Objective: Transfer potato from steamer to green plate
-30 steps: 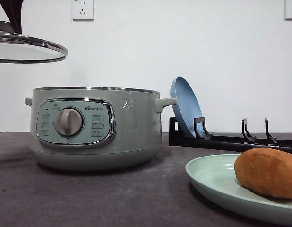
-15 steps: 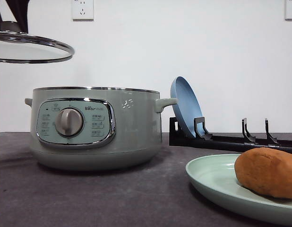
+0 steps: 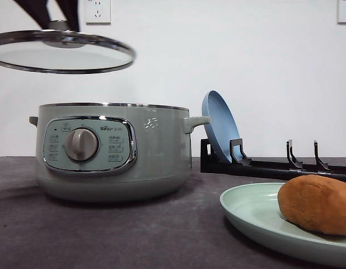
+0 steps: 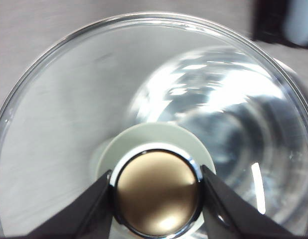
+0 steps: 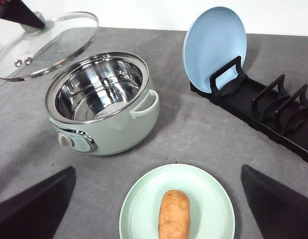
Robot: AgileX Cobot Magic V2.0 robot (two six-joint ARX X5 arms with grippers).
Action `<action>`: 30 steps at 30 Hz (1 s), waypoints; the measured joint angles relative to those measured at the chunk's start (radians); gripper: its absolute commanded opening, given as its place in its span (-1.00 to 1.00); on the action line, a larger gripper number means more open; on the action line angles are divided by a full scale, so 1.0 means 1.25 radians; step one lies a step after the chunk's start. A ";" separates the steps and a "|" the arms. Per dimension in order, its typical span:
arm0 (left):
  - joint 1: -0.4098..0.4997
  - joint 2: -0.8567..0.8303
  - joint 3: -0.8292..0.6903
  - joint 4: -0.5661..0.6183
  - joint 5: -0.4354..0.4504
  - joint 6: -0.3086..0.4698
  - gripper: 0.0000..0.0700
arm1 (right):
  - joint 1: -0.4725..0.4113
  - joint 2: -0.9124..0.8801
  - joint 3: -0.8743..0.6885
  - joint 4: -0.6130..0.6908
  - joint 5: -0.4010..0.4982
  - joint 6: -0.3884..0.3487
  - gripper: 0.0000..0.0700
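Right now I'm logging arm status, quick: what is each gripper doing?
Left gripper: closed on the round metal knob of the clear glass lid.
Right gripper: open, holding nothing.

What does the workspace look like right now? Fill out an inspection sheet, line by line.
Surface: dark grey table, matte.
Potato: lying on the green plate.
Steamer: open, steel bowl bare inside.
Glass lid: held in the air above the steamer's left side, slightly tilted.
Clutter: black dish rack with a blue plate standing in its end slot.
Left gripper: shut on the lid knob.
Right gripper: open, above the green plate.
Cables: nothing seen.
Surroundings: white wall with sockets.
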 measured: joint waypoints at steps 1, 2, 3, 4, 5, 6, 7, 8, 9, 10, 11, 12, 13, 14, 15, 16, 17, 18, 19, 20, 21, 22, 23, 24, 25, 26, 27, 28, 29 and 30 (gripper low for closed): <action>-0.013 0.000 0.000 0.000 0.001 0.000 -0.96 | 0.000 0.000 0.000 0.000 0.000 0.000 0.95; -0.027 0.000 0.000 0.000 0.002 0.000 -0.96 | 0.000 0.000 0.000 0.000 0.000 0.000 0.95; -0.039 0.000 0.000 0.000 0.002 0.000 -0.96 | 0.000 0.000 0.000 0.000 0.000 0.000 0.95; -0.051 0.000 0.000 0.000 0.003 0.000 -0.96 | 0.000 0.000 0.000 0.000 0.000 0.000 0.95; -0.062 0.000 0.000 0.000 0.003 0.000 -0.96 | 0.000 0.000 0.000 0.000 0.000 0.000 0.95; -0.072 0.000 0.000 0.000 0.004 0.000 -0.96 | 0.000 0.000 0.000 0.000 0.000 0.000 0.95; -0.080 0.000 0.000 0.000 0.004 0.000 -0.96 | 0.000 0.000 0.000 0.000 0.000 0.000 0.95; -0.087 0.000 0.000 0.000 0.004 0.000 -0.96 | 0.000 0.000 0.000 0.000 0.000 0.000 0.95; -0.093 0.000 0.000 0.000 0.004 0.000 -0.96 | 0.000 0.000 0.000 0.000 0.000 0.000 0.95; -0.098 0.000 0.000 0.000 0.004 0.000 -0.96 | 0.000 0.000 0.000 0.000 0.000 0.000 0.95; -0.102 0.000 -0.001 0.001 0.004 0.000 -0.96 | 0.000 0.000 0.000 0.000 0.000 0.000 0.95; -0.106 0.000 -0.001 0.003 0.004 0.000 -0.96 | 0.000 0.000 0.000 0.000 0.000 0.000 0.95; -0.109 0.000 -0.003 0.006 0.004 0.000 -0.96 | 0.000 0.000 0.000 0.000 0.000 0.000 0.95; -0.111 0.000 -0.006 0.010 0.004 0.000 -0.96 | 0.000 0.000 0.000 0.000 0.000 0.000 0.95; -0.114 0.000 -0.008 0.014 0.004 0.000 -0.96 | 0.000 0.000 0.000 0.000 0.000 0.000 0.95; -0.116 0.000 -0.010 0.016 0.004 0.000 -0.96 | 0.000 0.000 0.000 0.000 0.000 0.000 0.95; -0.118 0.000 -0.011 0.016 0.004 0.000 -0.96 | 0.000 0.000 0.000 0.000 0.000 0.000 0.95; -0.120 0.000 -0.012 0.016 0.004 0.000 -0.96 | 0.000 0.000 0.000 0.000 0.000 0.000 0.95; -0.122 0.000 -0.013 0.016 0.004 0.000 -0.96 | 0.000 0.000 0.000 0.000 0.000 0.000 0.95; -0.125 0.000 -0.015 0.017 0.003 0.000 -0.96 | 0.000 0.000 0.000 0.000 0.000 0.000 0.95; -0.128 0.000 -0.017 0.018 0.003 0.000 -0.96 | 0.000 0.000 0.000 0.000 0.000 0.000 0.95; -0.130 0.000 -0.021 0.018 0.004 0.000 -0.96 | 0.000 0.000 0.000 0.000 0.000 0.000 0.95; -0.134 0.000 -0.027 0.021 0.004 0.000 -0.96 | 0.000 0.000 0.000 0.000 0.000 0.000 0.95; -0.137 0.000 -0.035 0.024 0.004 0.000 -0.96 | 0.000 0.000 0.000 0.000 0.000 0.000 0.95; -0.140 0.000 -0.042 0.029 0.004 0.000 -0.96 | 0.000 0.000 0.000 0.000 0.000 0.000 0.95; -0.143 0.000 -0.052 0.033 0.004 0.000 -0.96 | 0.000 0.000 0.000 0.000 0.000 0.000 0.95; -0.146 0.001 -0.061 0.037 0.004 0.000 -0.96 | 0.000 0.000 0.000 0.000 0.000 0.000 0.95; -0.148 0.001 -0.067 0.037 0.004 0.000 -0.96 | 0.000 0.000 0.000 0.000 0.000 0.000 0.95; -0.149 0.002 -0.073 0.038 0.004 0.000 -0.96 | 0.000 0.000 0.000 0.000 0.000 0.000 0.95; -0.150 0.002 -0.078 0.039 0.004 0.000 -0.96 | 0.000 0.000 0.000 0.000 0.000 0.000 0.95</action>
